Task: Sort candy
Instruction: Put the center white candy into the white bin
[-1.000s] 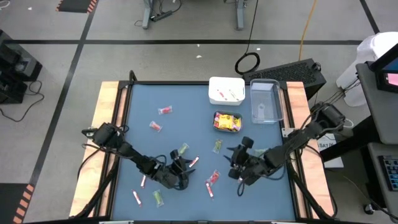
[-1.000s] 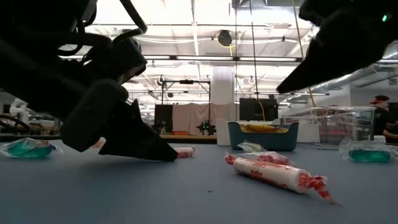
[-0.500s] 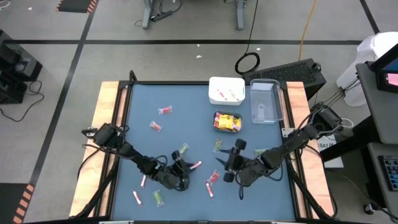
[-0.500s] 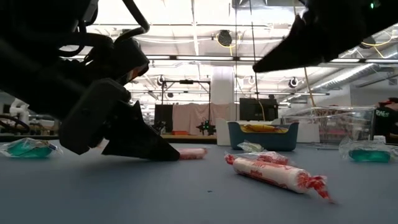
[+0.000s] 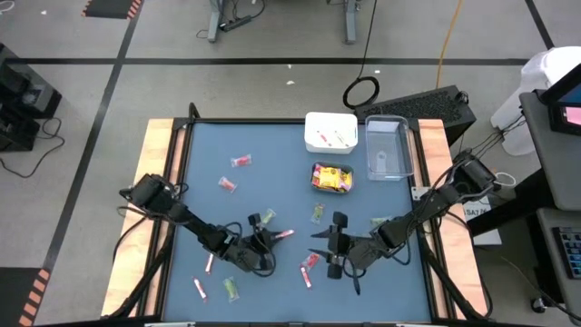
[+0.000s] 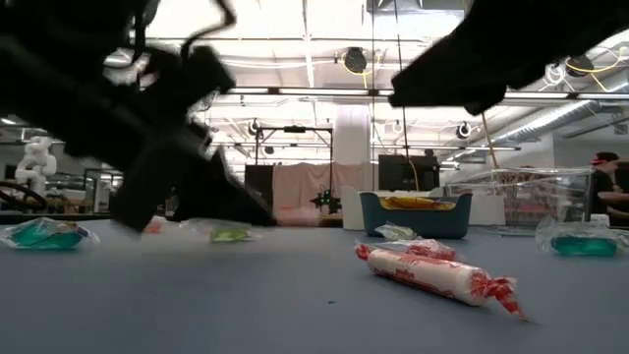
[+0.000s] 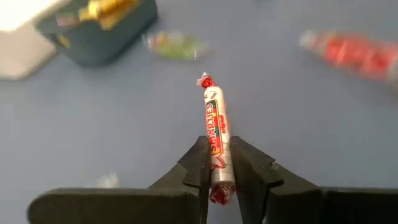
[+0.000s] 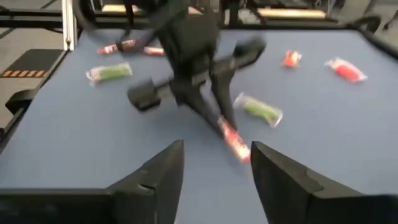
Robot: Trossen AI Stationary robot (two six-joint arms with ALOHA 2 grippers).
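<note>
Candy stick (image 7: pixel 217 140) clamped in my left gripper (image 5: pixel 265 238), near the table's (image 5: pixel 204 154) middle!
My right gripper (image 5: pixel 322 245) hangs just beside it, fingers (image 8: pixel 163 174) spread and empty; more candy (image 5: pixel 234 173) lies scattered toward the left side and middle.
</note>
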